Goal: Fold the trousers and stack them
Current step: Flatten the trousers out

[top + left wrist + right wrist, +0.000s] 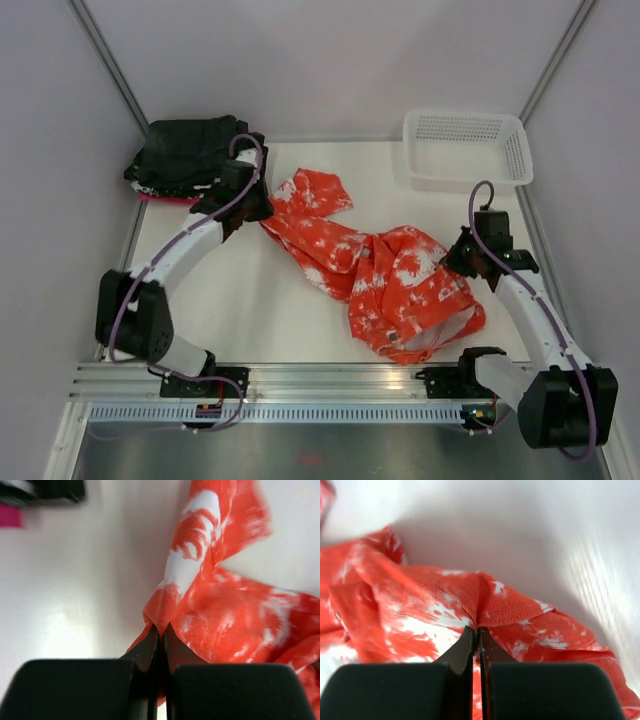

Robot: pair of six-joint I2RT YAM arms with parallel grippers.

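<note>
Table, white, with the arms mounted at its near edge. Trousers, orange-red with white splotches, lie crumpled across the middle. They run from far left-centre to near right, with the wider bunch at the near right and a narrow twisted end toward the far left. White mesh basket sits in the far right corner, apart from the cloth. Black folded garments are stacked in the far left corner, with the edge of a pink cloth showing under them. Left gripper is clamped tight on a peaked fold at the trousers' far-left end. Right gripper is pinched closed on a stitched hem at the trousers' right edge.
</note>
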